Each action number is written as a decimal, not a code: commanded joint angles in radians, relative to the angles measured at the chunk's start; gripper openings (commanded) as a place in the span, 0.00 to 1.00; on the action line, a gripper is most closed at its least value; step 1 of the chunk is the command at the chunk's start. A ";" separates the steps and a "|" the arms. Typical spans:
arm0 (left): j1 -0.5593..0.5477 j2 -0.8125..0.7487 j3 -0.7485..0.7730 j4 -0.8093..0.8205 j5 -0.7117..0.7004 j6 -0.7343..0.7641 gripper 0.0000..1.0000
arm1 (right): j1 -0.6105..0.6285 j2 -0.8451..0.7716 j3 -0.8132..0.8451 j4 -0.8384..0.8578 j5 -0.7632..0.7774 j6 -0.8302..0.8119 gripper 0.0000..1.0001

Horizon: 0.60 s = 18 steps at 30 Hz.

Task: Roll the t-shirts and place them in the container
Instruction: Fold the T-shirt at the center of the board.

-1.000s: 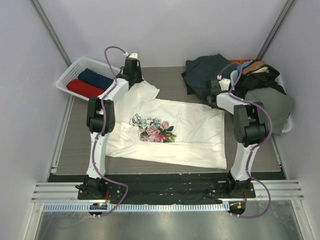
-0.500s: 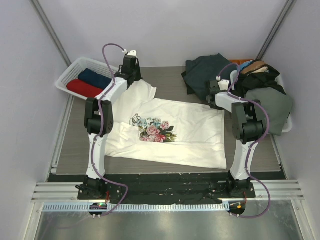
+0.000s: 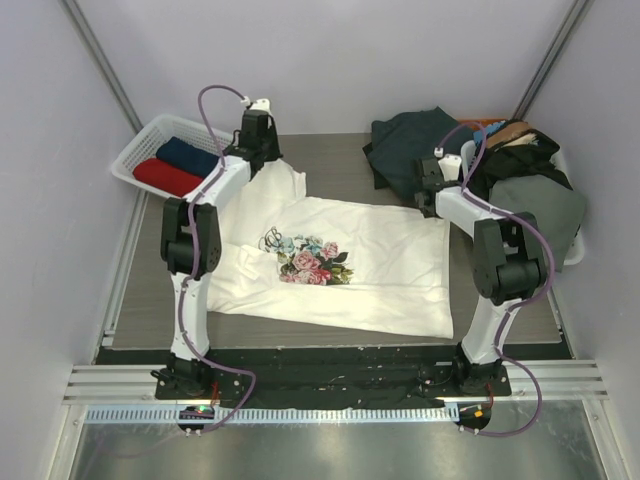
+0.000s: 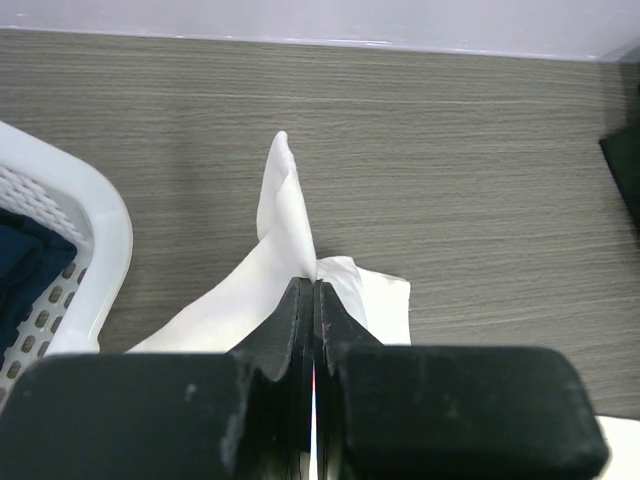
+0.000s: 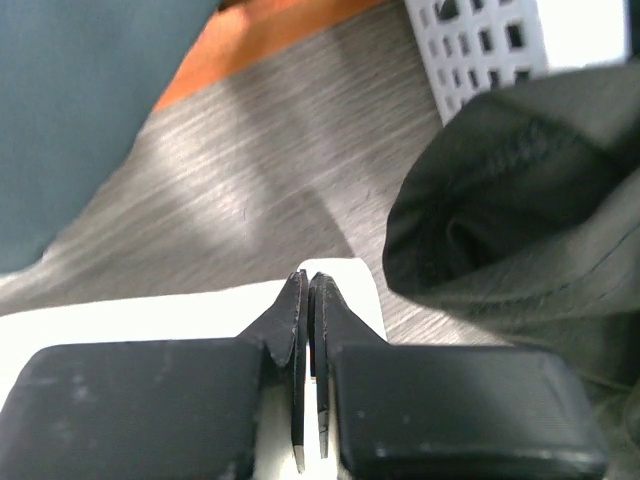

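Observation:
The cream-white t-shirt (image 3: 370,270) with its rose print (image 3: 305,258) lies spread flat across the table. My left gripper (image 3: 258,152) is at its far left sleeve, and the left wrist view shows that gripper (image 4: 308,285) shut on the white sleeve fabric (image 4: 285,210), which peaks up past the tips. At the shirt's far right corner is my right gripper (image 3: 428,196); in its wrist view the right gripper (image 5: 307,278) is shut on the white corner (image 5: 150,310). Rolled red (image 3: 165,177) and navy (image 3: 190,157) t-shirts lie in the left basket.
A white lattice basket (image 3: 135,150) stands at the far left, close beside the left gripper (image 4: 100,215). A heap of dark clothes (image 3: 410,145) and a grey-green garment (image 3: 545,210) spill from a second basket (image 3: 575,250) at the right, touching the right gripper's side (image 5: 510,220).
The right gripper's fingers have closed onto the shirt's far right corner. The left gripper has drawn the sleeve a little farther back and left.

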 commanded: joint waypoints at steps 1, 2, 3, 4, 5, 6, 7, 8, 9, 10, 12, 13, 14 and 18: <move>-0.002 -0.101 -0.043 0.078 -0.005 0.010 0.00 | 0.006 -0.068 -0.034 -0.002 -0.027 0.023 0.01; -0.002 -0.109 -0.055 0.083 -0.006 0.013 0.00 | 0.006 -0.080 -0.041 0.001 -0.037 0.030 0.01; -0.004 -0.118 -0.090 0.098 -0.009 0.017 0.00 | 0.006 -0.086 -0.049 0.003 -0.049 0.034 0.01; -0.004 -0.137 -0.109 0.107 -0.009 0.021 0.00 | 0.006 -0.093 -0.063 0.007 -0.058 0.035 0.01; -0.004 -0.146 -0.126 0.125 -0.009 0.024 0.00 | 0.004 -0.102 -0.072 0.007 -0.063 0.040 0.01; -0.005 -0.155 -0.165 0.133 -0.012 0.029 0.00 | 0.007 -0.116 -0.080 0.007 -0.069 0.041 0.01; -0.007 -0.175 -0.182 0.141 -0.017 0.030 0.00 | 0.006 -0.128 -0.096 0.010 -0.075 0.044 0.01; -0.007 -0.184 -0.204 0.153 -0.017 0.032 0.00 | 0.007 -0.139 -0.106 0.012 -0.089 0.046 0.01; -0.010 -0.196 -0.221 0.159 -0.017 0.030 0.00 | 0.009 -0.161 -0.113 0.014 -0.095 0.049 0.01; -0.011 -0.207 -0.259 0.165 -0.017 0.030 0.00 | 0.009 -0.172 -0.132 0.015 -0.103 0.047 0.01; -0.019 -0.244 -0.297 0.195 -0.026 0.035 0.00 | 0.009 -0.192 -0.146 0.015 -0.116 0.052 0.01; -0.022 -0.253 -0.332 0.198 -0.031 0.037 0.00 | 0.009 -0.212 -0.158 0.012 -0.124 0.052 0.01; -0.026 -0.276 -0.347 0.198 -0.038 0.041 0.00 | 0.007 -0.221 -0.166 0.009 -0.132 0.052 0.01; -0.040 -0.330 -0.416 0.228 -0.066 0.055 0.00 | 0.009 -0.271 -0.210 0.006 -0.155 0.054 0.01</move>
